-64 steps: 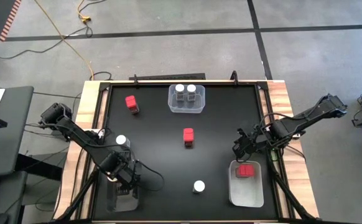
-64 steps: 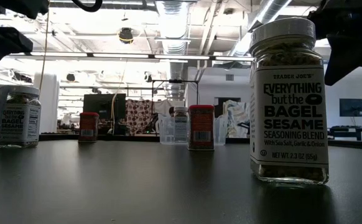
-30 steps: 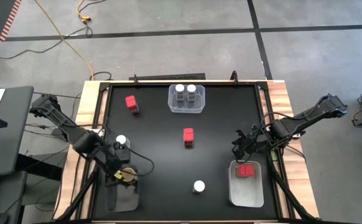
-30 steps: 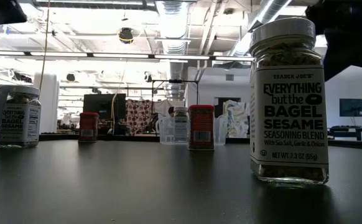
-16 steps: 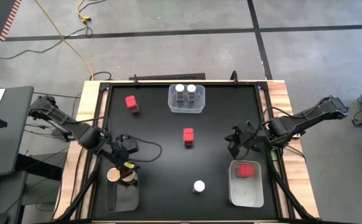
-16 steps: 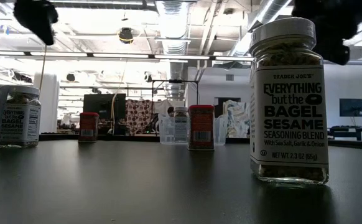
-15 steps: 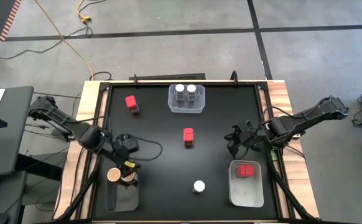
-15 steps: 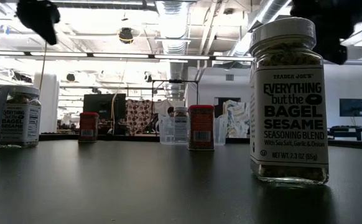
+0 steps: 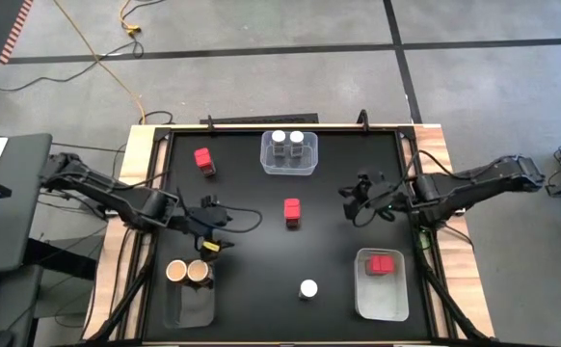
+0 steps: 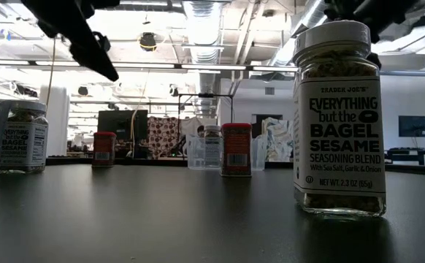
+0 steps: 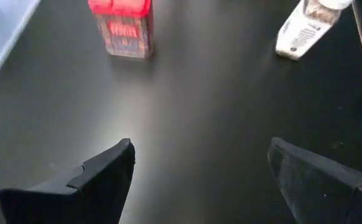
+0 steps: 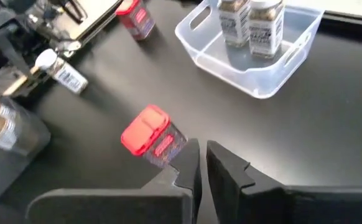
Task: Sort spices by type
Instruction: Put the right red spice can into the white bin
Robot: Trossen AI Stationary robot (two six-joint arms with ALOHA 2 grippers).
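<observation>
While sorting is only part done, the left claw (image 9: 210, 216) hovers over the left half of the table (image 9: 252, 260) with its jaws spread wide and nothing between them, a width that would suit a jar's body. Directly beside it, largely hidden under the arm in the high view, stands a loose white-lidded jar (image 12: 60, 73). Just nearer the table's front edge is the left bin (image 9: 190, 306), where the two tan-lidded jars (image 9: 186, 273) sit side by side, one kind already gathered.

The right claw (image 9: 350, 205) hangs over the right half of the table, its jaws drawn to a thin slit and gripping nothing. It points across the table toward the middle red box (image 9: 292, 211), which stands alone in open space and reads as its likely next pickup; the jaws would need to widen first. Closer to the front edge than this claw, near the front right corner, the right bin (image 9: 382, 301) holds red packs (image 9: 384, 263); their count cannot be told.

At the far edge, the middle bin (image 9: 289, 166) keeps two white-lidded jars (image 9: 287, 139) upright and touching. Unsorted items remain: a second red box (image 9: 203, 159) near the far left corner and a front white-lidded jar (image 9: 307, 288), well apart from every bin.
</observation>
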